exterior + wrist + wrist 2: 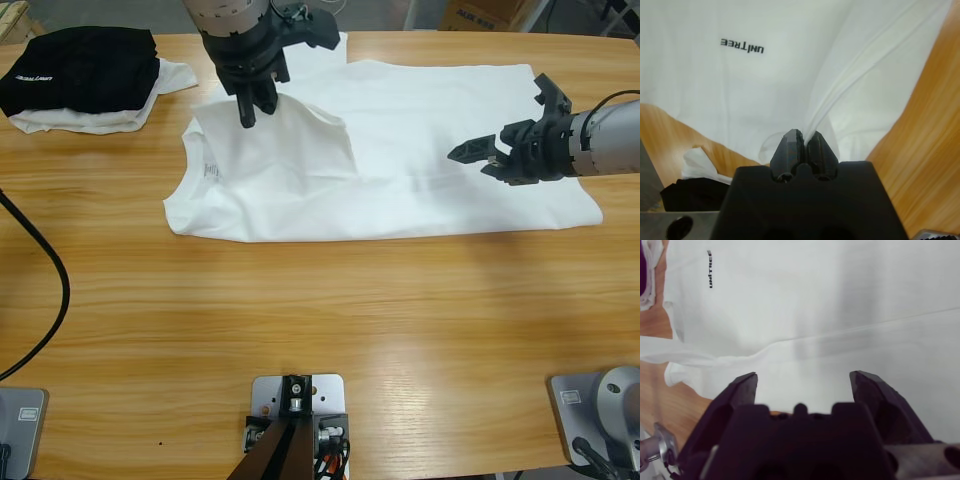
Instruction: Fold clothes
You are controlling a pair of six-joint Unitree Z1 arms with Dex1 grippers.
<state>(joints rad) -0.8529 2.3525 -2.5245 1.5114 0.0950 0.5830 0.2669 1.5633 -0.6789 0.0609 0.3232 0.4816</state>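
The white T-shirt lies spread across the back of the table, with one part folded over toward its left end. My left gripper reaches down from the top and is shut on a raised fold of the shirt. The left wrist view shows that gripper pinching the cloth below the "UNITREE" print. Coming in from the right edge, my right gripper hovers open over the shirt's right half. Seen from the right wrist, the gripper holds nothing, and the shirt fills the view.
A black garment rests on a smaller white garment at the back left corner. A black cable curves along the left edge. Bare wooden table stretches in front of the shirt.
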